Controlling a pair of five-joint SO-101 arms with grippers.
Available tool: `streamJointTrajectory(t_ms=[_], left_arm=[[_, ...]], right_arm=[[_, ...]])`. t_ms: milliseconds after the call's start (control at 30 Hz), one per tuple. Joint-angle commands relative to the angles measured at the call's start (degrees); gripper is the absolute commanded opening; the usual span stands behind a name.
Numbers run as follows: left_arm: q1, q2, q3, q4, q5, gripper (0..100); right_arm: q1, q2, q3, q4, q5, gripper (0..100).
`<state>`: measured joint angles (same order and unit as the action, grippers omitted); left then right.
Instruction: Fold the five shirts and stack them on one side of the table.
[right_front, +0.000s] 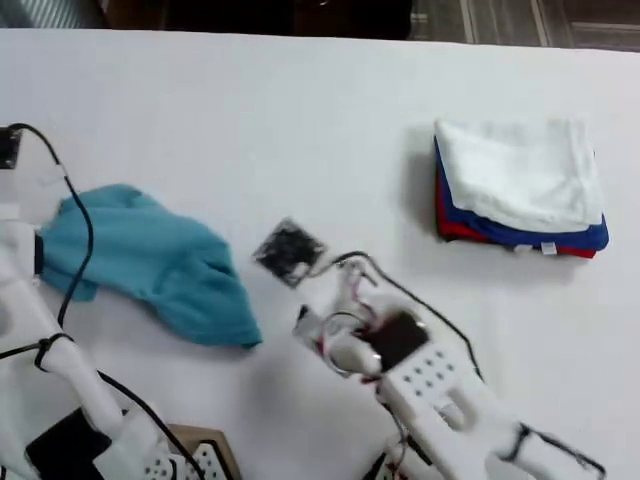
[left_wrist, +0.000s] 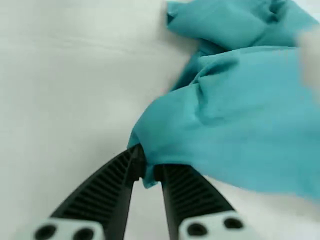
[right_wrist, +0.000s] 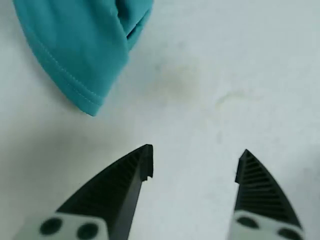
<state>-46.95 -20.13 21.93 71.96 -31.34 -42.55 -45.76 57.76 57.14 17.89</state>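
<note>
The left gripper (left_wrist: 149, 167) is seen pinched shut on an edge of the crumpled teal shirt (right_front: 150, 262), which is spread at the near left of the table (right_front: 300, 120). The right gripper (right_wrist: 195, 165) is held wide open near its hem. 3 folded shirts (right_front: 520, 185) are stacked far right.

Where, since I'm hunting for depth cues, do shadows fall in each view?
High view: soft shadows lie left of the folded stack and under the teal shirt. Left wrist view: even light, with darker creases in the shirt near the left pincer. Right wrist view: dim shade on the table beside the right pincer.
</note>
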Motion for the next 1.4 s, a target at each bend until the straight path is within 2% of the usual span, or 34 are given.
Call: streamJointTrajectory(t_ms=[0, 233, 433, 633, 1233, 1367], left_arm=[[-1.7, -1.6, -2.1, -1.8, 0.5, 3], [-1.7, -1.7, -2.6, -1.8, 0.5, 3], [-2.1, -2.1, -2.7, -1.8, 0.6, 3], [-4.0, -2.1, -2.6, -4.0, 8.4, 3], [-4.1, -2.1, -2.7, -3.8, 8.8, 3], [-4.1, -2.1, -2.7, -3.8, 8.8, 3]], right_arm=[[-4.1, 8.1, -3.0, -5.0, -0.1, 26.9], [-12.9, 18.2, -6.4, -10.0, -0.4, 26.9], [-16.1, 22.3, -12.2, -10.0, -0.5, 26.9], [-16.7, 28.8, -14.7, -10.2, -0.5, 26.9], [-18.5, 44.3, -24.9, -9.9, -0.6, 26.9], [-18.5, 49.4, -30.3, -5.6, -2.4, 26.8]])
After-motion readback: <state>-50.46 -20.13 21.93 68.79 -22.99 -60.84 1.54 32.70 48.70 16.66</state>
